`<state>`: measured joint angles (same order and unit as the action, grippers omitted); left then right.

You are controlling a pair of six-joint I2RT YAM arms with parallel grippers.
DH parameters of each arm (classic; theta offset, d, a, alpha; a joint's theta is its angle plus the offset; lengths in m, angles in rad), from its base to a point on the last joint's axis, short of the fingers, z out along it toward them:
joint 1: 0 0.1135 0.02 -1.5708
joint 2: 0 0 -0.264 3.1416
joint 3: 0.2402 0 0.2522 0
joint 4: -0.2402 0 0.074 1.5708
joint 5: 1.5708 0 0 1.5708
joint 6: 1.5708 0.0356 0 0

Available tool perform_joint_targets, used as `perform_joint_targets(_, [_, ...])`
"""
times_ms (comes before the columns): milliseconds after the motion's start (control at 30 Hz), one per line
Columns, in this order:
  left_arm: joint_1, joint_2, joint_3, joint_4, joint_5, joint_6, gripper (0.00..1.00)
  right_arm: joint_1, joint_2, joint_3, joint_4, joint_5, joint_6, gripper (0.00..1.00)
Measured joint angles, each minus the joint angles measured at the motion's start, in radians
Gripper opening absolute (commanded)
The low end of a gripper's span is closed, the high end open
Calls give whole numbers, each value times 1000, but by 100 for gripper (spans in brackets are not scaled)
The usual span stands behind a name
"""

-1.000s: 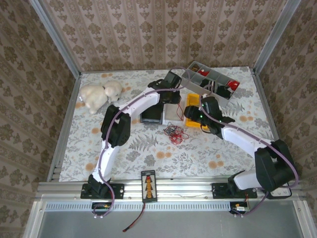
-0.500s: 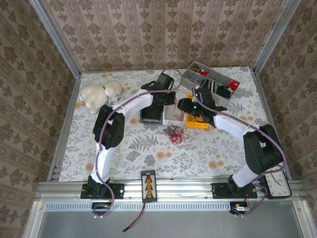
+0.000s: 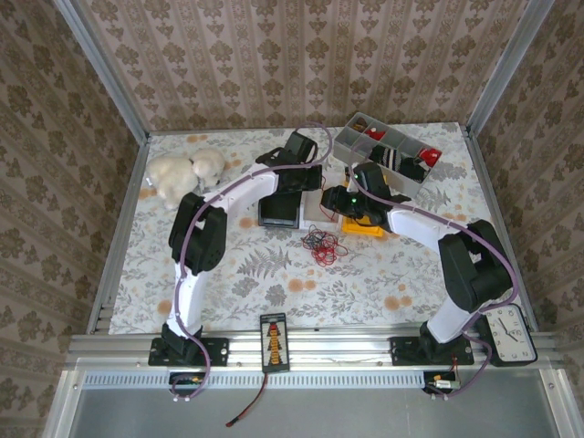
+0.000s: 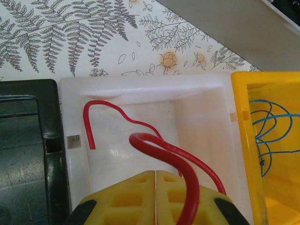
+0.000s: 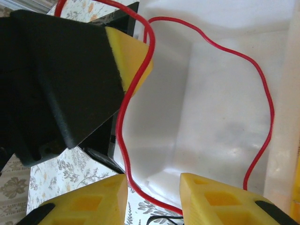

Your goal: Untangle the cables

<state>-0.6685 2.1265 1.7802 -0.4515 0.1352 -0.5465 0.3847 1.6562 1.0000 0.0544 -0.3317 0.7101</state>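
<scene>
The left gripper (image 4: 154, 180) is pressed together, pinching a red cable (image 4: 190, 187) that loops over the white bin (image 4: 206, 117). The right gripper (image 5: 153, 192) stands spread, with that cable running between its jaws. Seen from above, the tangle of cables (image 3: 319, 245) lies on the table (image 3: 274, 283) at 6 o'clock of the bin.

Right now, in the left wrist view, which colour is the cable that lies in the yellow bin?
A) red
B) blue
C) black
B: a thin blue cable loops inside the yellow bin, while the red cable is over the white bin.
</scene>
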Motion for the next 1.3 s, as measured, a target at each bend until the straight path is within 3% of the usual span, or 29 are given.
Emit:
perform_joint_targets(800, [-11,0,-7,3,11,0,0,5,63,16,39,-21,2,30])
perform_joint_targets(1067, [-13,-2,-8,3,14,-1,0,6,67,31,48,-18,2,6])
perform_joint_targets(1300, [-2,-105,-95,6,-21,-14,36,6,68,72,-7,34,-13,1])
